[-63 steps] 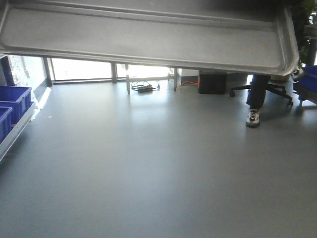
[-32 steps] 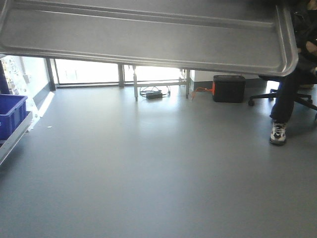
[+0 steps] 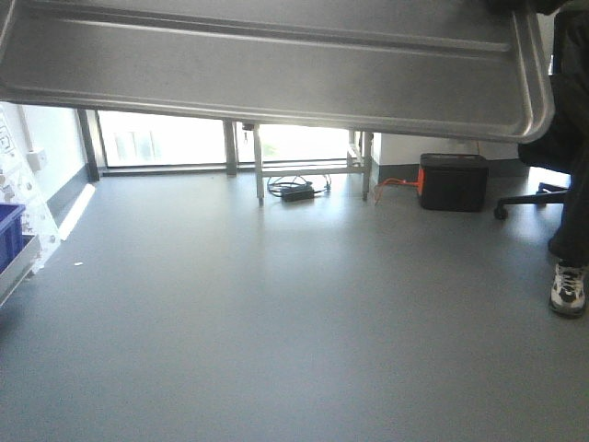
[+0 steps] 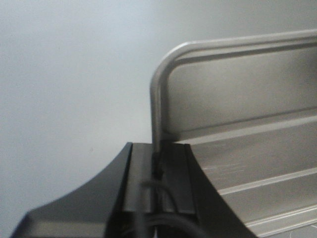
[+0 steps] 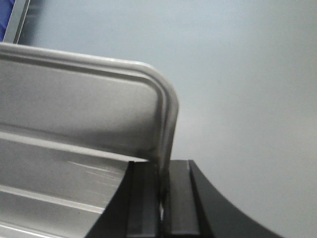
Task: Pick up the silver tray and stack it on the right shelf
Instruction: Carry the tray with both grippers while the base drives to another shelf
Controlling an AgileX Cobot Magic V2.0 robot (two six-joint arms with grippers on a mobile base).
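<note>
Risk first. You carry the tray [image 3: 276, 74] by its two end rims only, high above the floor [image 3: 276, 331], and each pinch is thin. If one arm leads the other, the tray is likely to twist, slip a pinch and drop. At the far right of the front view a shoe [image 3: 569, 287] and a dark leg show below the tray's right corner, so a swing that way may clip them. The right shelf is not in view, so its approach cannot be judged yet.

Left gripper [image 4: 158, 161]: fingers narrow, clamped on the end rim. The rim rises from between them and the ribbed floor spreads to their right.

Right gripper [image 5: 163, 173]: fingers narrow, clamped on the opposite rim just below its rounded corner. The tray floor spreads to their left.
</note>
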